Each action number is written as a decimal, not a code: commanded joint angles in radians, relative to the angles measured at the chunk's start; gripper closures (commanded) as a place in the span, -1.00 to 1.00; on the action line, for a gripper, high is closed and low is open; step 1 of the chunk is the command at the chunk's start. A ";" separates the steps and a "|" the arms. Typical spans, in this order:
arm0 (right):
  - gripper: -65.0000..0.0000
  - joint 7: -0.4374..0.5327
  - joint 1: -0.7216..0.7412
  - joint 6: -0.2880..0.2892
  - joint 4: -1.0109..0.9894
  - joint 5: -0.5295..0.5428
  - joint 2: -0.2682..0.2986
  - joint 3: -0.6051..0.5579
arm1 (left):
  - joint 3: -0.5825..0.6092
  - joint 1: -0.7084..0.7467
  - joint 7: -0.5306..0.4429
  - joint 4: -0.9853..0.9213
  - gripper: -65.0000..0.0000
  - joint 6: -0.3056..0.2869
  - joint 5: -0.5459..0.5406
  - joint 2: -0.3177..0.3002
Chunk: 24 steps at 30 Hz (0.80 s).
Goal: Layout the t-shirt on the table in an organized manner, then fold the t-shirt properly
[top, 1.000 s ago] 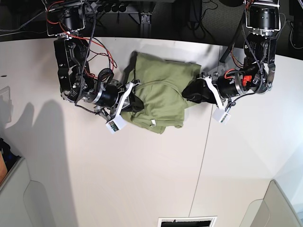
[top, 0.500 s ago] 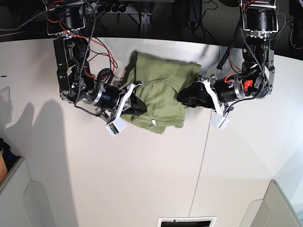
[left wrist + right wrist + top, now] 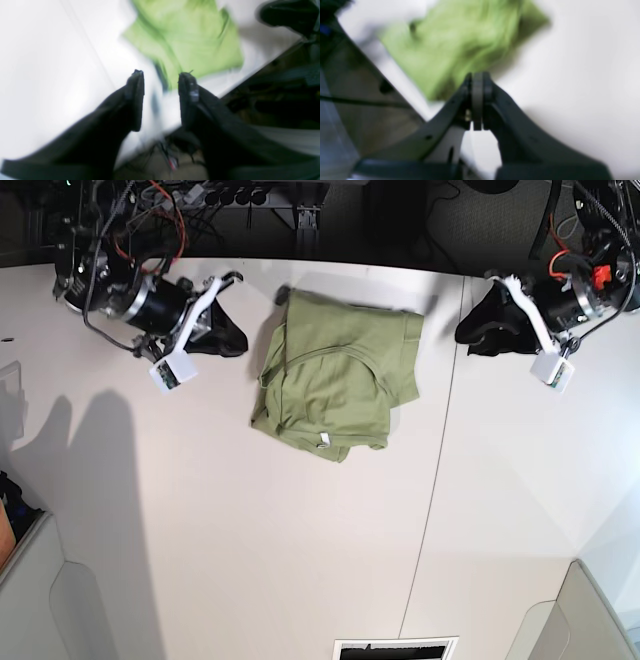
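Observation:
The olive-green t-shirt lies in a folded, slightly rumpled bundle on the white table, near its far edge, with a small white tag at its near hem. My left gripper hovers to the right of the shirt, apart from it. In the left wrist view the left gripper is open with nothing between its fingers, and the t-shirt is blurred beyond them. My right gripper hovers left of the shirt. The right gripper is shut and empty, with the t-shirt behind it.
A thin dark seam runs across the table right of the shirt. Grey bins sit at the near left and near right. A vent slot lies at the near edge. Cables and dark frame parts line the far edge.
Both arms have moved away from the shirt's sides and swung up and outward toward the far corners. The left jaws stand a little narrower. The shirt lies as before on the table.

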 commanded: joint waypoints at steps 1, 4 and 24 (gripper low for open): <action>1.00 0.025 -0.042 0.011 0.047 0.036 0.011 0.014 | -0.038 0.046 -0.015 0.030 0.50 -0.008 -0.034 -0.017; 1.00 0.025 -0.179 0.011 0.106 0.035 0.045 0.050 | -0.118 0.176 -0.013 0.049 0.59 -0.008 -0.041 -0.017; 1.00 0.034 -0.437 0.000 -0.277 -0.097 0.063 0.085 | 0.392 0.248 -0.272 -0.545 0.60 -0.008 0.535 -0.081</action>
